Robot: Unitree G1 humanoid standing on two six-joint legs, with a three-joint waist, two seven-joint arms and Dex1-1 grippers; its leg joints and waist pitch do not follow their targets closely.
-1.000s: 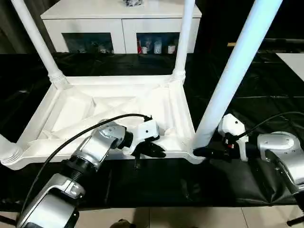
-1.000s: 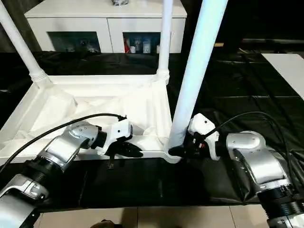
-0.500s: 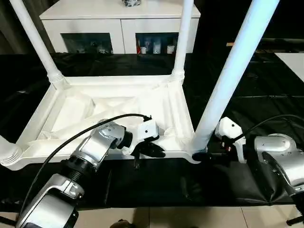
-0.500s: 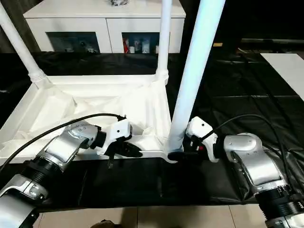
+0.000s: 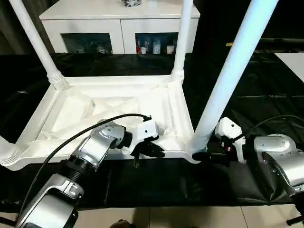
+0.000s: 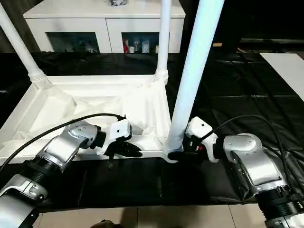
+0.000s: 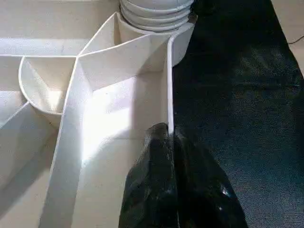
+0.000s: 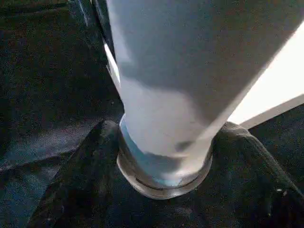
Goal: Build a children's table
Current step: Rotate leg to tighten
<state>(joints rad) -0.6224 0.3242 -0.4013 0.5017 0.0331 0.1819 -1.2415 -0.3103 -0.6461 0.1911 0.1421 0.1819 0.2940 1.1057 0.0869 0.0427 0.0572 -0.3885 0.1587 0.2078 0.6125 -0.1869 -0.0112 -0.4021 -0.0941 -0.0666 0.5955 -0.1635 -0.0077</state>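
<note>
The upturned children's table (image 5: pixel 109 109) lies at centre with legs standing in its sockets. The left gripper (image 5: pixel 151 150) pinches the near rim; the right gripper (image 6: pixel 183 154) straddles the five-o'clock leg (image 6: pixel 192 76), probably still seating.

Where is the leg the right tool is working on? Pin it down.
That leg stands at the upturned tabletop's near right corner, head view's right, its base between the right tool's fingers; the left tool pinches the near rim.

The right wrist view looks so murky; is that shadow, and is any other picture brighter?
Right wrist view: the leg is grey in shadow, one bright strip at its edge, black fingers blurred. Left wrist view: bright glare on the white ribs. Left eye view: the near leg looks bluish.
</note>
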